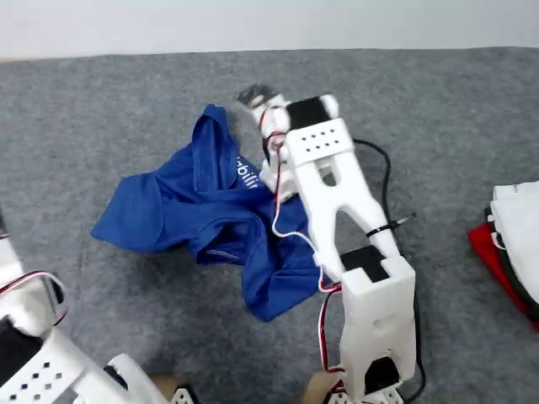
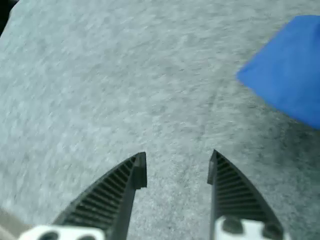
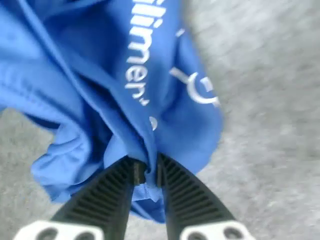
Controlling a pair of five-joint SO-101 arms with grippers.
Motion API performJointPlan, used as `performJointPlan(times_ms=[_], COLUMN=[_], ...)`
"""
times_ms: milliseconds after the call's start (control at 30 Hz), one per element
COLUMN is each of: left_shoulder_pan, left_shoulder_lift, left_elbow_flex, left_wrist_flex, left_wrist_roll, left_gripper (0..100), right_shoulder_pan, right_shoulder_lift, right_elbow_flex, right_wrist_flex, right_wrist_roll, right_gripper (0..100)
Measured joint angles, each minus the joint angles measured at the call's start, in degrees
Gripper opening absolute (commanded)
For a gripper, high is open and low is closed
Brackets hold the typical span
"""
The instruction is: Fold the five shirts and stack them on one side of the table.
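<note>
A crumpled blue shirt (image 1: pixel 194 210) with white print lies in the middle of the grey table. My right gripper (image 1: pixel 271 168) is at its far right edge, shut on a fold of the blue shirt (image 3: pixel 115 85), with the cloth pinched between the black fingers (image 3: pixel 112 187). My left gripper (image 2: pixel 176 170) hangs open over bare felt at the near left corner, apart from a corner of the blue shirt (image 2: pixel 290 80). A stack of folded shirts (image 1: pixel 514 244), white over dark and red, sits at the right edge.
Grey felt (image 1: pixel 101 118) covers the whole table. The right arm's white body (image 1: pixel 354 252) and its cables stretch from the front edge over the shirt's right side. The left arm's base (image 1: pixel 42 353) sits at the near left corner.
</note>
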Motion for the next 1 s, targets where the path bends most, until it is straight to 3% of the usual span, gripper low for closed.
performJointPlan(times_ms=[233,567,733,1000], left_shoulder_pan=[20.5,49.9,60.3,72.9], left_shoulder_lift=[1.0,20.0,34.3,55.3], left_elbow_flex=[1.2,-0.1,-4.7,-19.1], left_wrist_flex=[-0.1,-2.3,-7.0,-8.0], left_wrist_roll=[1.8,6.3,6.3,6.3], left_gripper=[21,21,21,21], right_shoulder_pan=[8.9,22.5,25.3,28.6], right_shoulder_lift=[0.0,1.8,1.8,1.8], right_elbow_flex=[-2.6,-2.6,-2.6,-2.6], right_wrist_flex=[-2.4,-4.8,-4.3,-2.8], right_wrist_roll=[0.4,0.4,0.4,0.4], right_gripper=[0.9,0.9,0.9,0.9])
